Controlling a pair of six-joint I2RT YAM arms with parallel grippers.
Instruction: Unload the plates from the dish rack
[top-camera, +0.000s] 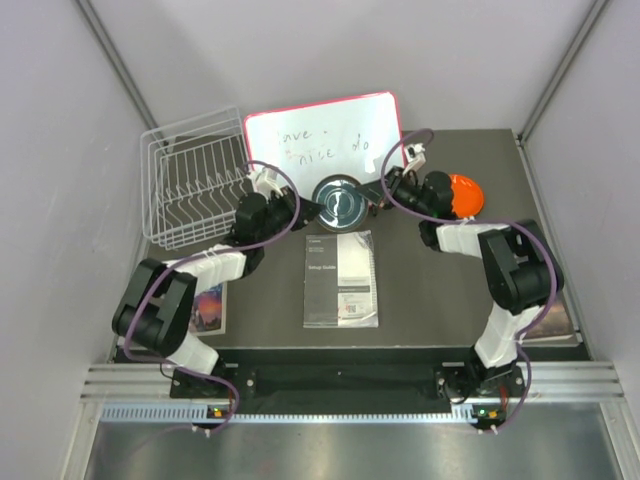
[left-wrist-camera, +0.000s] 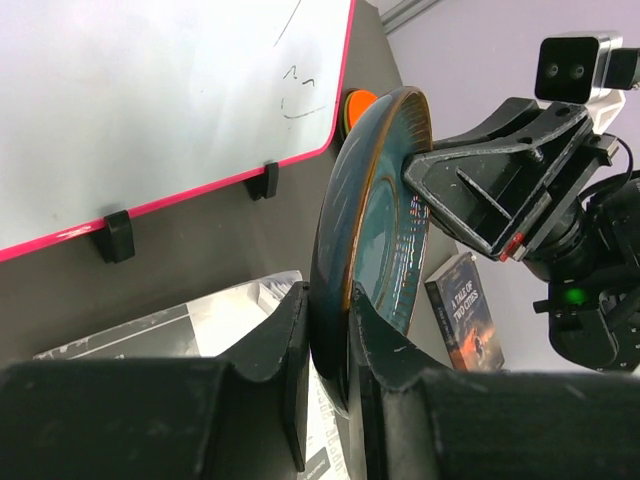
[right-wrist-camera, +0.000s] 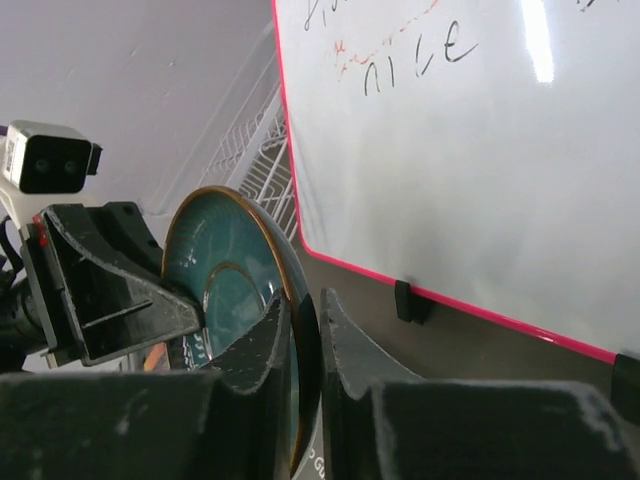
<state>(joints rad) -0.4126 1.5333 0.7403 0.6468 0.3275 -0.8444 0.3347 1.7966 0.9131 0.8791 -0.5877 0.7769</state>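
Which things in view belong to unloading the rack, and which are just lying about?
Job:
- teal plate, gripped by left pincer and right pincer
- orange plate, lying at the right
- rack, no plates seen in it

Lying about:
- whiteboard
- booklet
- left book
- right book

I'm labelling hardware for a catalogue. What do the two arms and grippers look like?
The left arm and right arm have black joints, white shells and purple cables. The left gripper and right gripper are black, with triangular open-framed fingers and pale wrist cameras.
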